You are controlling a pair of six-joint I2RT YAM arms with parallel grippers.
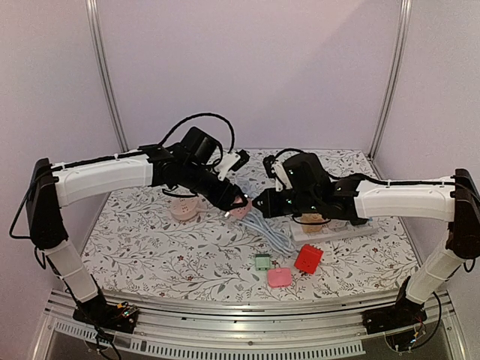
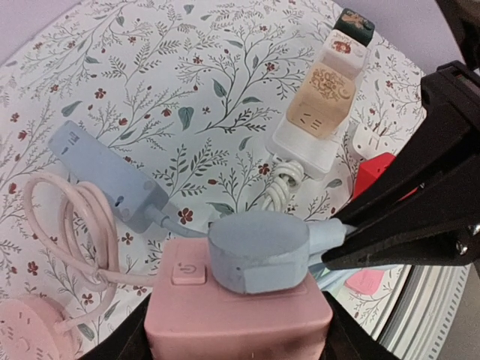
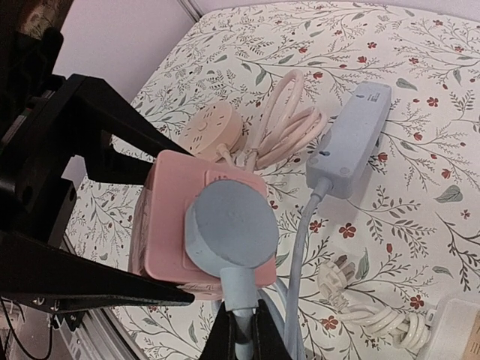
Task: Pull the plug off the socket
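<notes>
The left end effector (image 2: 240, 341), jaws partly spread, clamps the pink socket (image 3: 169, 225) above the surface (image 1: 150, 247). The right end effector (image 3: 241, 330) pinches the blue plug (image 3: 229, 225) (at its cord neck), which is seated in that socket.

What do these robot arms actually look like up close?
The left arm and right arm match: long rounded white shells joined by black elbows, wrists and bases. The left gripper and right gripper are black, each with two tapering wedge-shaped fingers. Thin black cables loop above the left wrist.
</notes>
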